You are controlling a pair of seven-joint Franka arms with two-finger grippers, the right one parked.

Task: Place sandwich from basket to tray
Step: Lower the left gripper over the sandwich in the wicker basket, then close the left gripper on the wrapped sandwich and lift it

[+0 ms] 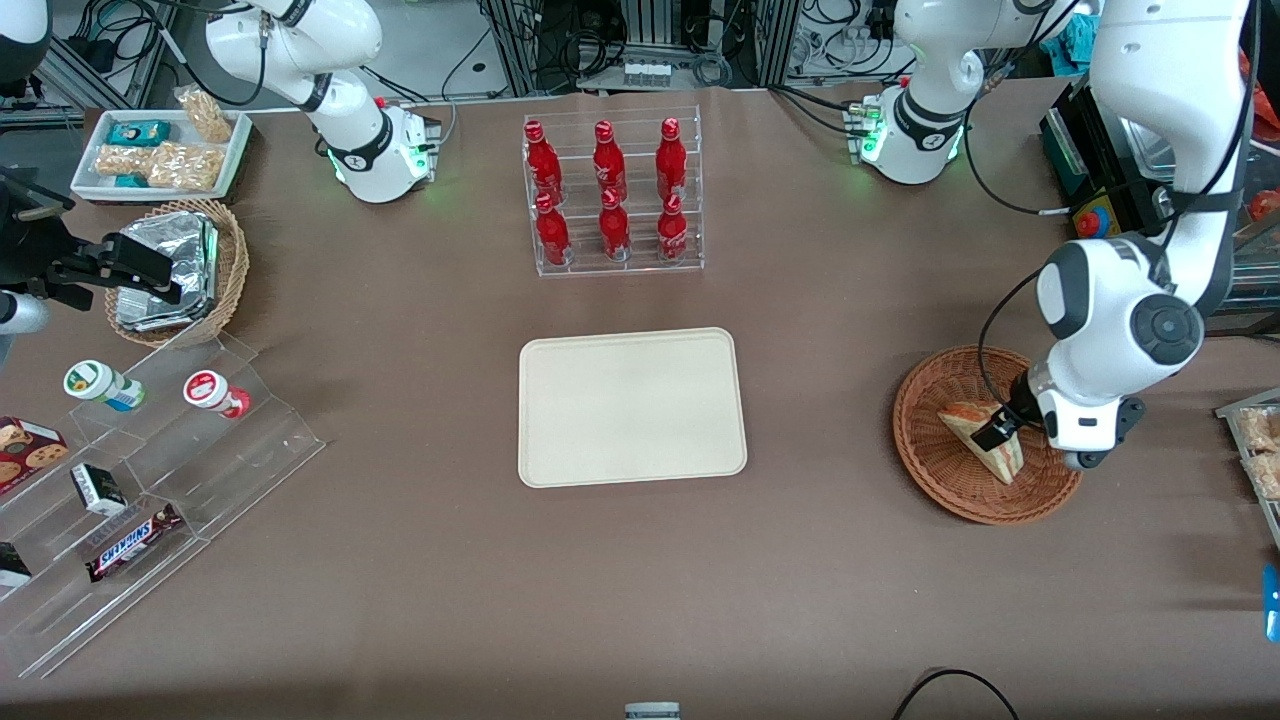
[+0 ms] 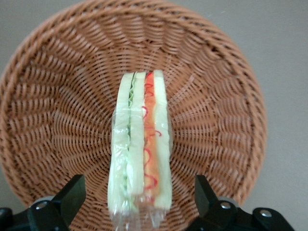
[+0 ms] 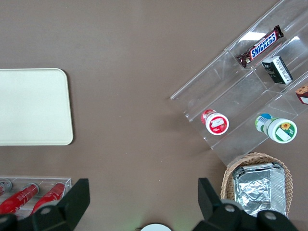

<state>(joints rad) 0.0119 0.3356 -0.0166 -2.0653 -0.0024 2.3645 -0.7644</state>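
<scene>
Wicker basket [image 1: 940, 470] under sandwich [image 2: 140, 144], jaws [image 2: 139, 199] wide astride it.

The sandwich [image 1: 985, 440] lies in the basket [image 1: 940, 475], the hand [image 2: 139, 199] open astride it, the tray [image 1: 632, 405] well apart.

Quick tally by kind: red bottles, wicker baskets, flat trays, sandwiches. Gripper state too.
Red bottles in clear rack: 6
Wicker baskets, reddish-brown and tan: 2
Trays, cream and white: 2
Triangular wrapped sandwich: 1
Total: 11
Left gripper open, straddling the sandwich.
</scene>
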